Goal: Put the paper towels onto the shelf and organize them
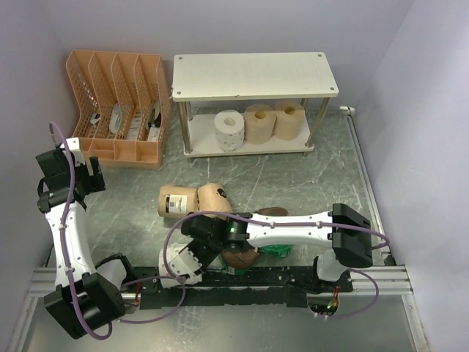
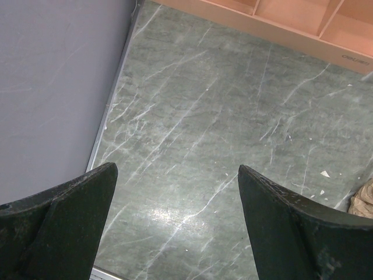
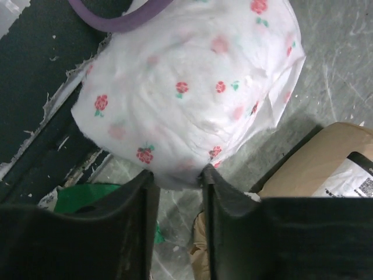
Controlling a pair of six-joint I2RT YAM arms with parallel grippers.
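At 7 o'clock on the table [image 1: 315, 169] the right gripper [image 3: 176, 175] pinches the edge of the flowered white roll [image 3: 186, 87], probably to lift it toward the shelf [image 1: 253, 73] at 12, while the left gripper [image 2: 178, 175] hangs wide apart.

Top: high at near edge, looking down across whole green marbled tabletop [image 1: 293, 176]. Left wrist: low over tabletop, facing base of orange slotted plastic organizer [image 2: 274, 26], shared with top. Right wrist: close against white flower-printed roll [image 3: 186, 99].
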